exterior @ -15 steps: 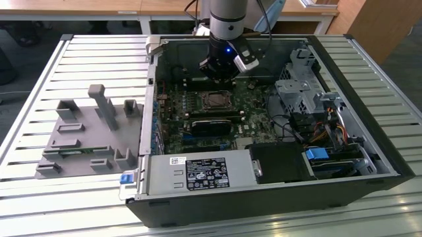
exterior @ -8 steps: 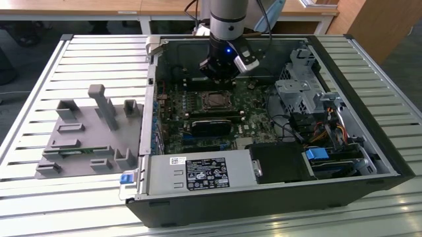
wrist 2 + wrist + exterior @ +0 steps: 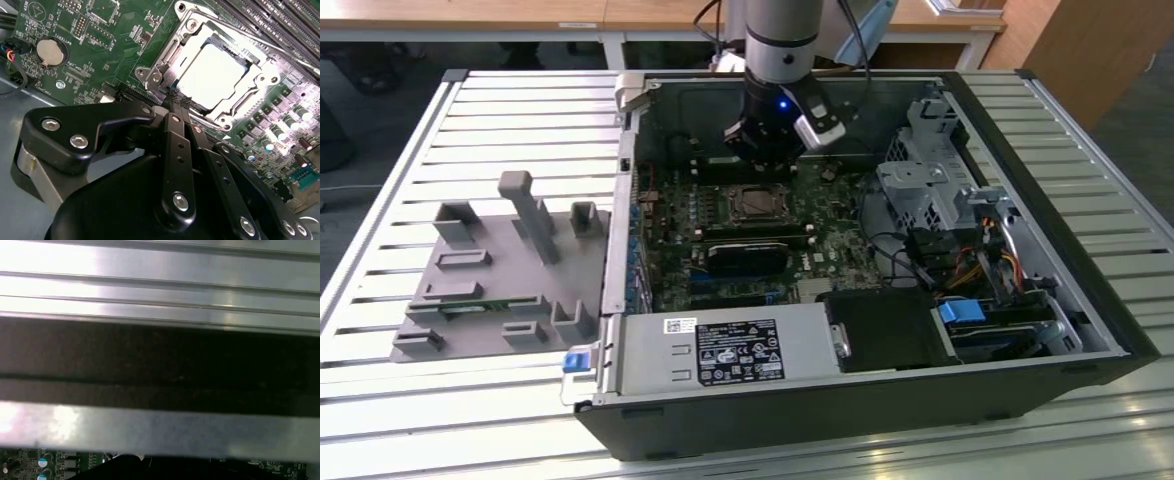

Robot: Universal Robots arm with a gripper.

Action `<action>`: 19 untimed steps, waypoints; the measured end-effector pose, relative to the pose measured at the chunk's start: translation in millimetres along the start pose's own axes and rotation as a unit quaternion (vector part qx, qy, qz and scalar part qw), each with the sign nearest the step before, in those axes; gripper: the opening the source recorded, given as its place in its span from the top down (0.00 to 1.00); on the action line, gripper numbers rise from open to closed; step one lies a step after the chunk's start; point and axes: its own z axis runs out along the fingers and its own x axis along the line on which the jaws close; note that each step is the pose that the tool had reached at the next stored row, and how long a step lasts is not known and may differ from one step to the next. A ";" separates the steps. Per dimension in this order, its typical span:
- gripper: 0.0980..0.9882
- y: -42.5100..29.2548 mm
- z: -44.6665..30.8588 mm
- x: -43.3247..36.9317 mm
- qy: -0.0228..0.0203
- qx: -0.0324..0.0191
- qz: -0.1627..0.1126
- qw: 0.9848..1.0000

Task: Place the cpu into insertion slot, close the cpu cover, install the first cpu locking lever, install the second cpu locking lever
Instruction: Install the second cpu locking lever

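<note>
In the second wrist view the cpu [image 3: 212, 75] lies flat in the insertion slot [image 3: 172, 47], its bright silver top showing through the window of the cpu cover [image 3: 260, 80], which lies down over it. A thin metal locking lever [image 3: 240, 37] runs along the socket's side next to the memory slots. My gripper [image 3: 178, 104] is shut with nothing between its black fingers [image 3: 172, 145], and the tips are at the cover's near edge. In the exterior view my gripper [image 3: 763, 172] hangs just behind the insertion slot [image 3: 754, 203] inside the open computer case.
A black card [image 3: 747, 255] lies just in front of the socket. The power supply [image 3: 720, 350] stands at the case front and the drive cage [image 3: 927, 190] at the exterior view's right. A grey fixture [image 3: 494, 270] sits on the slatted table. Memory slots [image 3: 280, 20] and a coin battery [image 3: 50, 52] flank the socket.
</note>
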 end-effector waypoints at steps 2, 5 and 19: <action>0.99 -1.2 0.0 0.0 0.000 0.000 0.000 1.000; 0.99 -3.5 -0.1 0.1 0.000 0.000 0.000 1.000; 0.99 -7.9 -20.7 -0.2 0.000 -0.001 0.000 1.000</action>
